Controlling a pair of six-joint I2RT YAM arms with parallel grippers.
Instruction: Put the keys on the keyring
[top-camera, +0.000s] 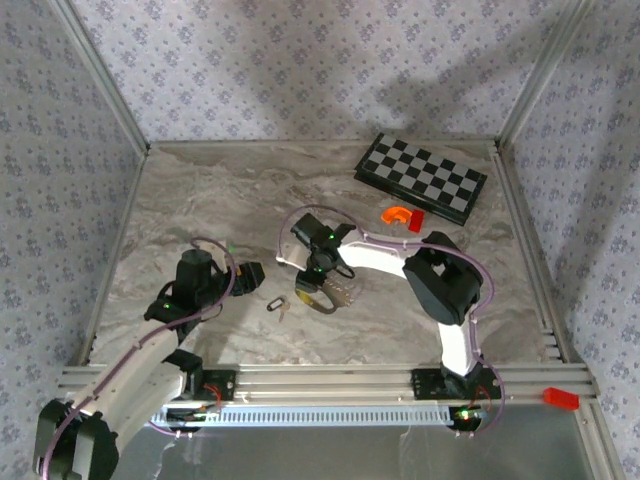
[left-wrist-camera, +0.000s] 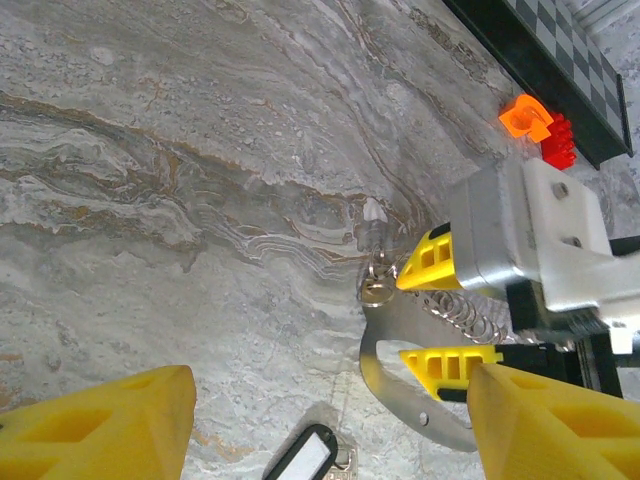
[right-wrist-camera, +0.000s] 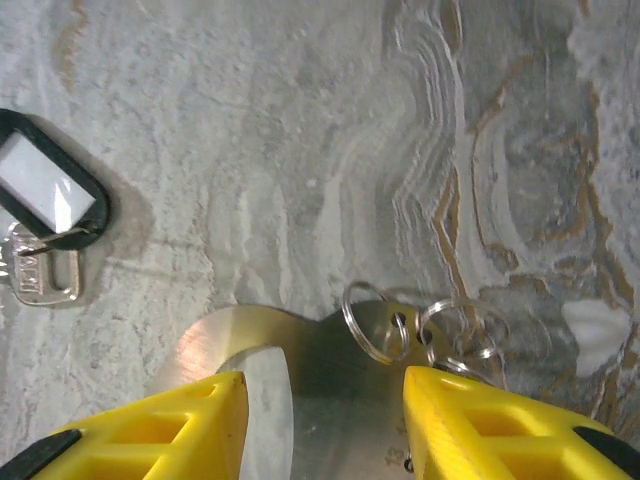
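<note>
Task looks barely started. The key (right-wrist-camera: 45, 195), a dark oval tag with a pale window and a short metal stub, lies flat on the table (right-wrist-camera: 300, 120), near the keyring (right-wrist-camera: 330, 360) but clear of it, not threaded on anything. In the top view the key sits just beside the keyring on the side toward the left arm, with bare marble between them.

The keyring is a flat silvery loop lying on the table, with small split rings (right-wrist-camera: 375, 325) bunched at its far end. None of the rings looks pried apart.

Right gripper (right-wrist-camera: 322, 385) hangs right over the keyring, fingers partly spread and straddling the flat metal part. No pinch is visible. Whether a pad touches the metal cannot be told.

Left gripper (left-wrist-camera: 332, 375) is on the key's side of the keyring, fingers spread wide and holding nothing. The key tag is on the table below the gap.

Done: nothing that shows, apart from both grippers being in place near the parts.

Left, as a judgement:
- secure the keyring
- pick up the key
- work its hole onto a split ring
- let go

The key is small and flat on the marble, so the pickup will likely be fiddly
</note>
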